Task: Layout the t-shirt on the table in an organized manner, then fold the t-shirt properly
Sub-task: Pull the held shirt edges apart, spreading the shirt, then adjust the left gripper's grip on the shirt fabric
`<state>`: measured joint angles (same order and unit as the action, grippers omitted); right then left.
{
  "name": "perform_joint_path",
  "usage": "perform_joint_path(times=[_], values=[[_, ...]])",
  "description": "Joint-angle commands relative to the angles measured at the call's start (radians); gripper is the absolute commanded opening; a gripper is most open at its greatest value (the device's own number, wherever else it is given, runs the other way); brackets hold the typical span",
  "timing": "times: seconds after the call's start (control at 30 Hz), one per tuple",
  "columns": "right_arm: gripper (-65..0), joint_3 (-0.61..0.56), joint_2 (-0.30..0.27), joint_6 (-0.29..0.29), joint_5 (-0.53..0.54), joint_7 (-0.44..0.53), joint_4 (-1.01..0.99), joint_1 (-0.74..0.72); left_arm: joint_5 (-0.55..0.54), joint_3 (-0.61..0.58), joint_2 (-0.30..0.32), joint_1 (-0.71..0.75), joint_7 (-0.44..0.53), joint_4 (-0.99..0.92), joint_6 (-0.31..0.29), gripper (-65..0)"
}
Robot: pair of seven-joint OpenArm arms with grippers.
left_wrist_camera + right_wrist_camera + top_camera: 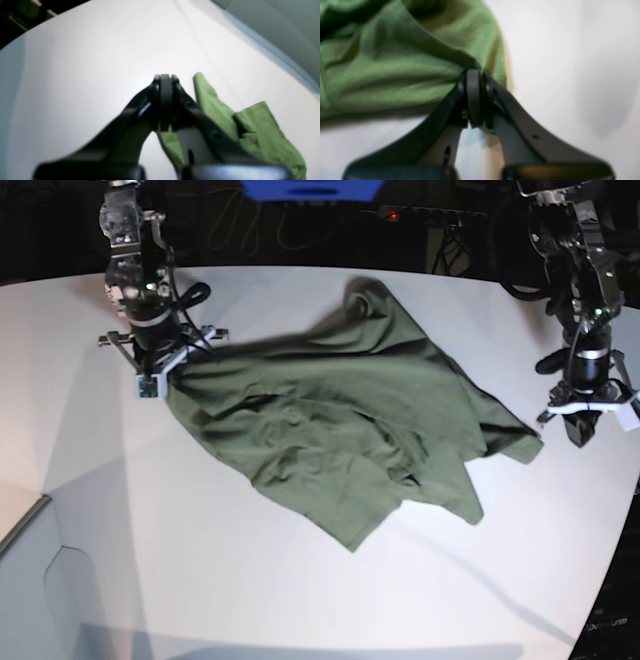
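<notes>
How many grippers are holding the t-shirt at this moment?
1. The right gripper pinches the t-shirt edge; the left gripper is shut beside it, holding nothing.

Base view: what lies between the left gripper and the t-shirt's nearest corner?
Only bare table; the left gripper sits just beyond the t-shirt.

The base view looks down from high in front over the whole desk (300, 600). Each wrist view looks close along its own fingers. All share the shirt (340, 440).
</notes>
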<state>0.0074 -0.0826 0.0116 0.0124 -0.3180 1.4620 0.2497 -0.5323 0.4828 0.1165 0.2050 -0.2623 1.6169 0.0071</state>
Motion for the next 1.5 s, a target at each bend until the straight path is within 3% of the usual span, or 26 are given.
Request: perform_joint_path(times=[0.0, 0.13, 0.2, 0.47, 0.57, 1.07, 1.37, 1.47], values=[[-65.0, 0.012, -0.004, 0.0, -0.004, 0.018, 0.019, -0.003, -0.002, 0.0, 0.009, -0.011, 0.019, 0.0, -0.009, -65.0], [-65.0, 0.013, -0.004, 0.0, -0.004, 0.018, 0.019, -0.005, -0.002, -0.003, 0.007, -0.017, 0.019, -0.056, -0.006, -64.4], [-65.0, 0.012, -0.004, 0.001, -0.004, 0.018, 0.016, -0.005, -0.004, -0.008, 0.007, -0.04, 0.018, -0.069, -0.005, -60.4], [-65.0, 0.01, -0.004, 0.001, -0.004, 0.018, 0.015, -0.005, -0.004, -0.009, -0.019, -0.163, 0.018, -0.24, -0.009, -24.5], [-65.0, 0.01, -0.004, 0.001, -0.004, 0.018, 0.015, -0.005, -0.004, -0.009, -0.019, -0.206, 0.018, -0.312, -0.011, -17.9], [-65.0, 0.01, -0.003, 0.001, -0.004, 0.018, 0.013, -0.005, -0.002, -0.009, -0.021, -0.367, 0.019, -0.585, -0.011, -17.4], [-65.0, 0.01, -0.003, 0.001, -0.004, 0.018, 0.013, -0.005, -0.002, -0.009, -0.022, -0.395, 0.019, -0.616, -0.011, -17.7], [-65.0, 0.01, -0.003, 0.001, -0.004, 0.018, 0.013, -0.006, -0.002, -0.009, -0.022, -0.395, 0.019, -0.607, -0.012, -25.4]])
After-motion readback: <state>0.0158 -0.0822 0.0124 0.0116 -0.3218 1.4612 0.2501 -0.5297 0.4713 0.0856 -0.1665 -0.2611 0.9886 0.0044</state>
